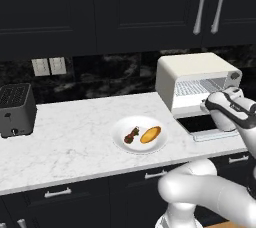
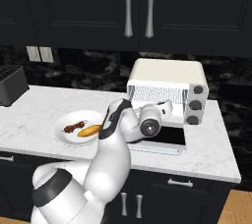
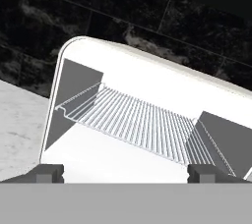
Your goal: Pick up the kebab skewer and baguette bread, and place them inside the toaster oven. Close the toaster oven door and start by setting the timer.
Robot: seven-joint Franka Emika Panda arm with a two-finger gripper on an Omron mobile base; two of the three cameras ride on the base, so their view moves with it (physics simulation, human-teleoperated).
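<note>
The cream-white oven (image 1: pixel 187 69) stands with its door (image 2: pixel 165 139) dropped flat, wire rack (image 3: pixel 138 120) bare. Left of the oven, on a white plate (image 1: pixel 122 139), lie the dark chunky skewer (image 1: pixel 131 135) and the golden baguette (image 1: pixel 150 134) — side by side.

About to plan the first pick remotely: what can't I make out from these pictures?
- Gripper: the wrist hides the tips in both base views.
- Toaster oven door: the arm covers its left part in the right base view.
- Kebab skewer on the plate: too small to count chunks.
- Toaster oven knob markings: too small.
</note>
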